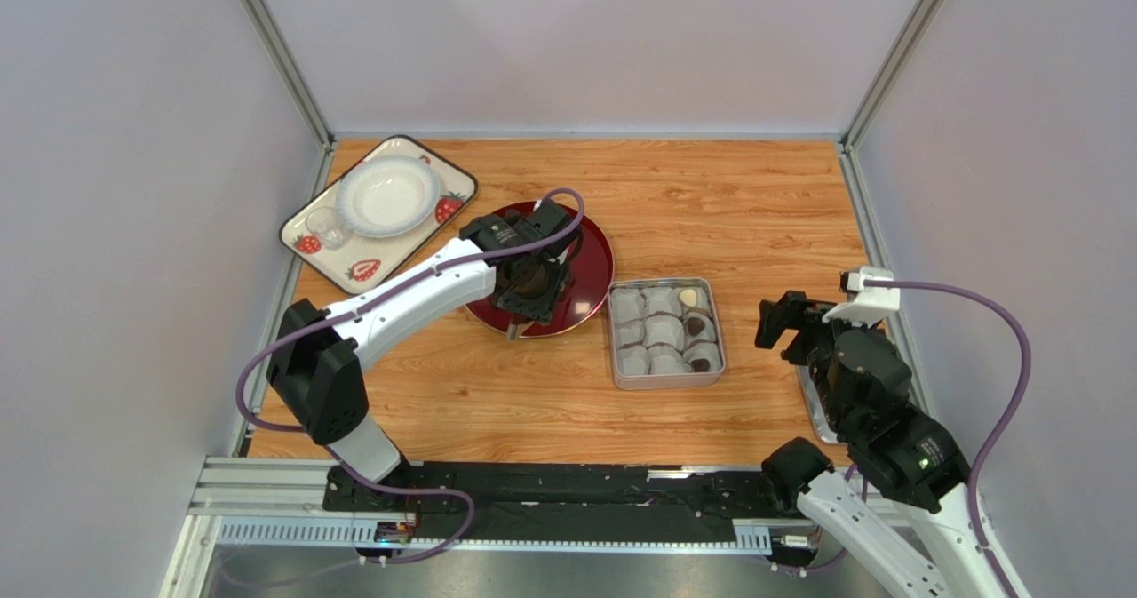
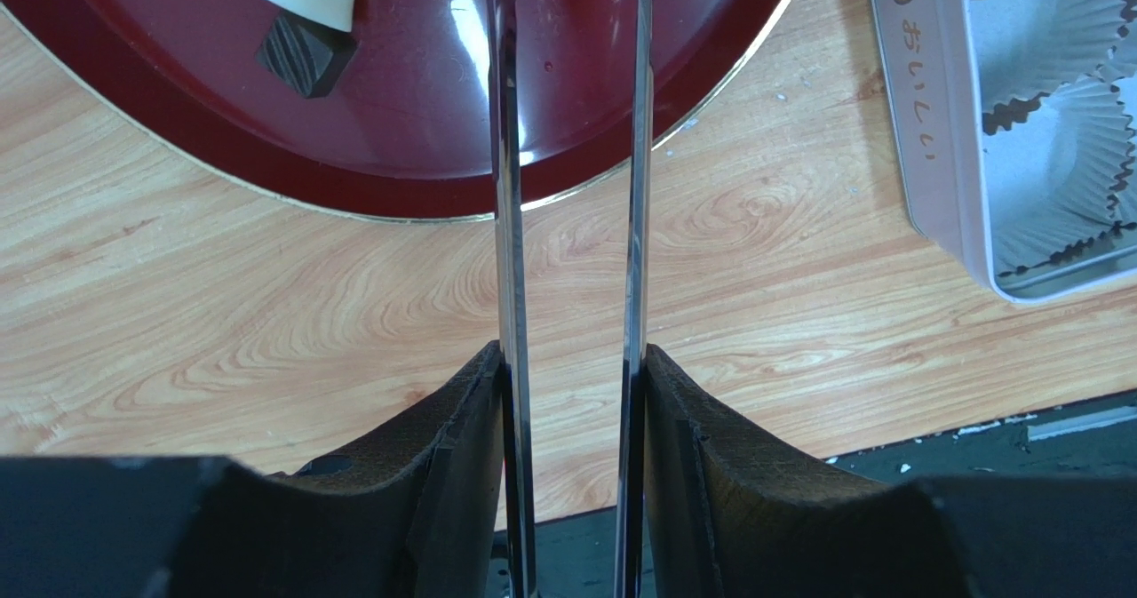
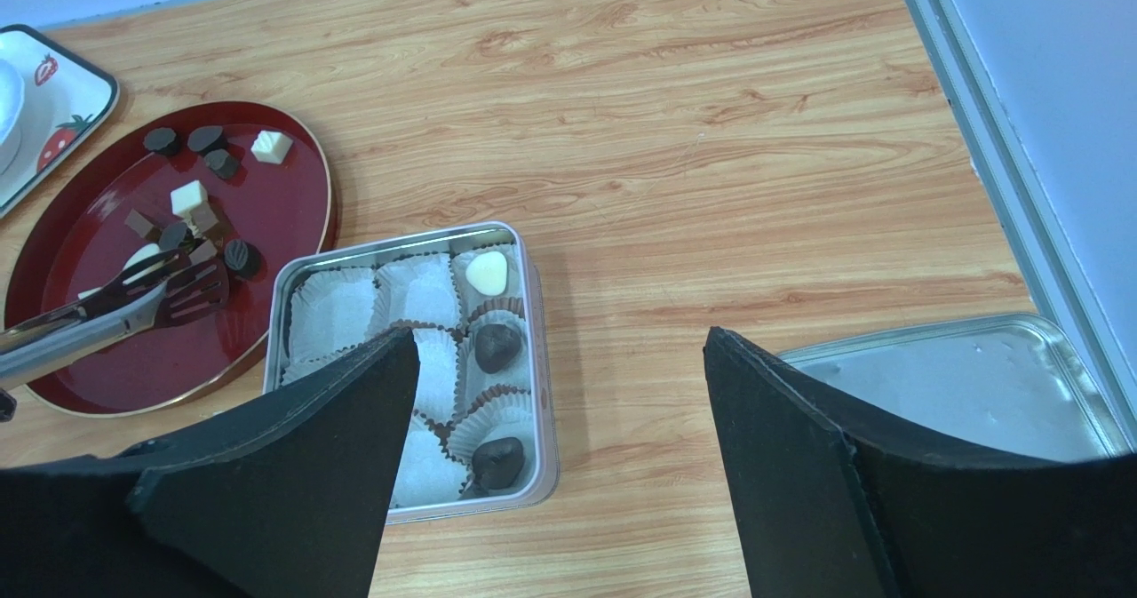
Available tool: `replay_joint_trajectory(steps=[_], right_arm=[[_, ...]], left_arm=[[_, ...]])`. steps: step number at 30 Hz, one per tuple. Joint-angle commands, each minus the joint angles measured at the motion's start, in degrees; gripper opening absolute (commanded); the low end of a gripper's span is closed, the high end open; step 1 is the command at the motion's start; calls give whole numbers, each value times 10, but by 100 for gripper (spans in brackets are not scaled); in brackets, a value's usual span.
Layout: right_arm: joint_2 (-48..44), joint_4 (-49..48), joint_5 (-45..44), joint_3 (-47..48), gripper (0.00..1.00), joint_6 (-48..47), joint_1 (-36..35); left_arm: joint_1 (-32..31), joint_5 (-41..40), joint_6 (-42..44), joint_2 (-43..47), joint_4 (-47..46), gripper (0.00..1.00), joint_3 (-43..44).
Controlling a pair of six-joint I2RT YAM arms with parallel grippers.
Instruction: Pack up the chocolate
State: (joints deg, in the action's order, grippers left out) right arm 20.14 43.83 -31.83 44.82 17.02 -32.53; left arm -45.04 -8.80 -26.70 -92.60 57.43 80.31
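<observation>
Right gripper point(image 3: 557, 345): nearest, at the right edge of the table, jaws wide apart, holding nothing. It hangs above bare wood between the tin point(image 2: 928, 105) and the lid point(image 3: 961, 378), which lies flat by the right wall.

Tin: mid-table, lined with white cups point(image 3: 334, 308). Three are filled, all in the right-hand column: a white heart point(image 3: 489, 273) farthest, then two dark pieces point(image 3: 498, 346) nearer. The other cups in view look empty; the right gripper's left finger hides part of the near row.

Left gripper point(image 2: 570, 358): clamped on the tongs point(image 2: 505, 225), one blade against each pad, blades parted. The arm reaches over the plate point(image 2: 401, 132), just left of the tin.

Chocolate point(image 3: 188, 200): most of it lies loose on the plate, dark rounds and cubes with a few white ones. The tong tips sit low among the nearer pieces. Cannot tell whether a piece is between them.

Step, as I judge it: picking the next piece off the plate. Packing is at an early stage. Next move calls for closing the tips squarely on one piece, lifting clear of the rim, carrying right and dropping into an empty cup. The pieces are small and could slip.

Far left: tray point(image 1: 454, 188) with a bowl point(image 1: 385, 196), not involved.
</observation>
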Motion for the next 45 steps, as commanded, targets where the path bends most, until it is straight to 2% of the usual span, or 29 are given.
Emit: replay_joint_trajectory(steps=[1, 8, 12, 16, 28, 38, 45], right_arm=[[-9, -23, 3, -2, 83, -8, 1], [-12, -24, 5, -2, 83, -8, 1], [-12, -24, 4, -2, 83, -8, 1], [-11, -23, 3, -3, 83, -8, 2], [-2, -25, 0, -3, 83, -9, 1], [4, -23, -5, -2, 82, -10, 1], [10, -23, -8, -2, 82, -10, 1]], left_arm=[[-2, -28, -13, -7, 12, 48, 27], [-3, -46, -14, -6, 19, 45, 17], [-3, -45, -11, -3, 18, 38, 14], [-2, -23, -7, 15, 20, 26, 7], [-29, 27, 19, 114, 33, 27, -11], [-96, 84, 64, 131, 10, 27, 14], [-132, 166, 93, 129, -27, 29, 23]])
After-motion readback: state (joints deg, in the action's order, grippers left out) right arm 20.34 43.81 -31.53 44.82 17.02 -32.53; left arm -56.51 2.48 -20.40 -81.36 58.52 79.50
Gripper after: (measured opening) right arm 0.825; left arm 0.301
